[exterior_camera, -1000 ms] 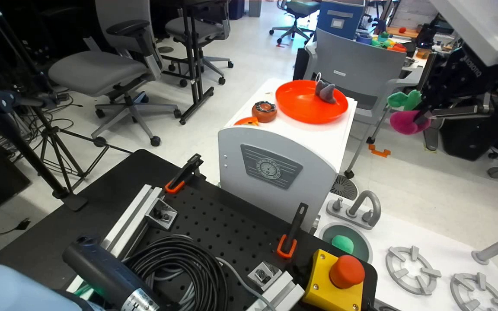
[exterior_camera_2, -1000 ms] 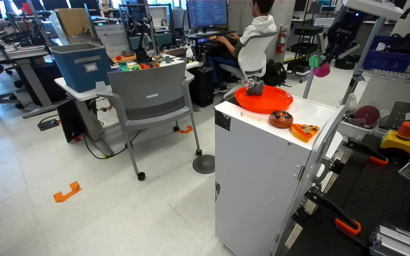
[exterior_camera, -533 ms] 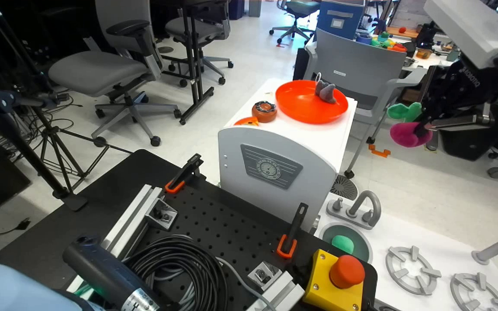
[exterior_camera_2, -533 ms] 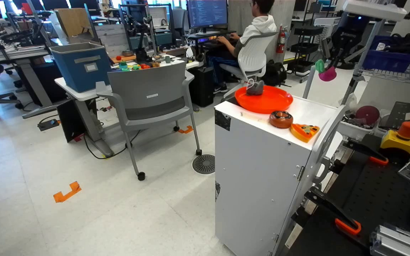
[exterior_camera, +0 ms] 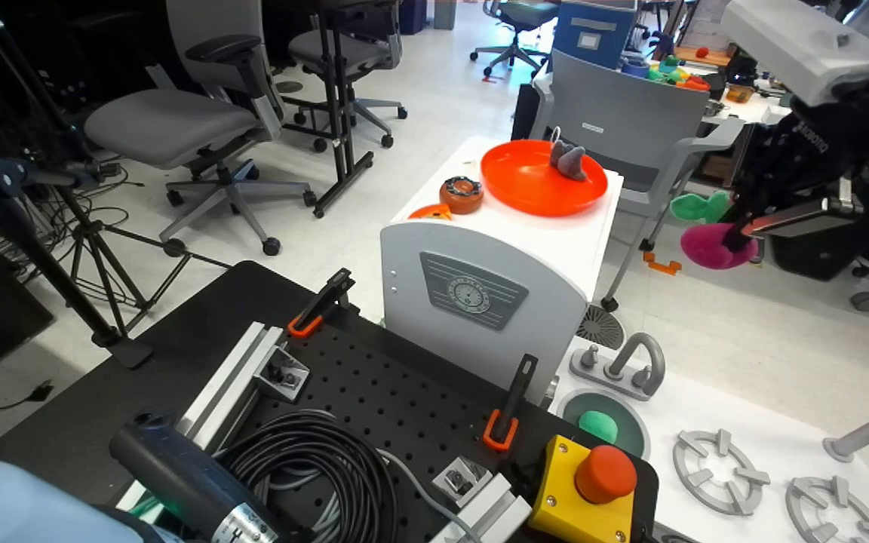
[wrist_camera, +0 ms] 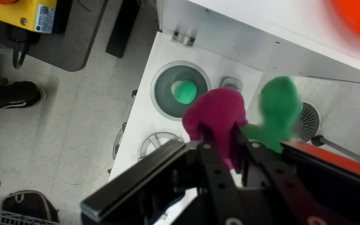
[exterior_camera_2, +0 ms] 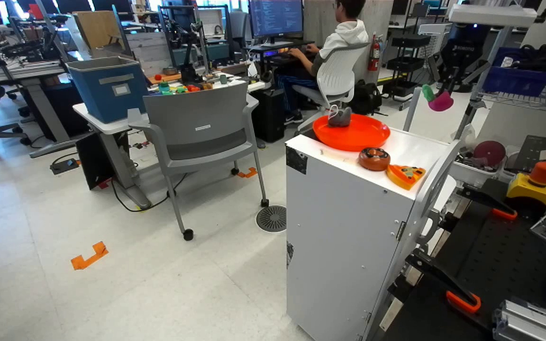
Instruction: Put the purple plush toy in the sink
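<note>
My gripper (wrist_camera: 219, 134) is starting to open around the purple plush toy (wrist_camera: 219, 104), a magenta lump with green leaf-like flaps that bulges out past the fingers. In both exterior views the toy (exterior_camera: 710, 245) hangs in the air at the tip of the gripper (exterior_camera_2: 445, 91), well above the counter. The sink (wrist_camera: 166, 97) is a round grey-green basin in the white counter, with a green rounded item (wrist_camera: 185, 92) lying in it. Seen from the wrist, the toy overlaps the lower right rim of the sink. An exterior view also shows the sink (exterior_camera: 634, 439).
Beside the counter, a tall white cabinet (exterior_camera_2: 349, 241) carries an orange bowl (exterior_camera: 532, 188) with a grey item (exterior_camera: 570, 164), a brown donut-like piece (exterior_camera: 461, 197) and a pizza slice (exterior_camera_2: 404, 175). A grey faucet (exterior_camera: 657, 366) and burner rings (exterior_camera: 717, 473) rise from the counter.
The arm has come down and swung round a little, taking the toy lower, and rightward in one exterior picture. The gripper is starting to open, with the toy still between its fingers; bowl, cabinet items and sink have not moved.
</note>
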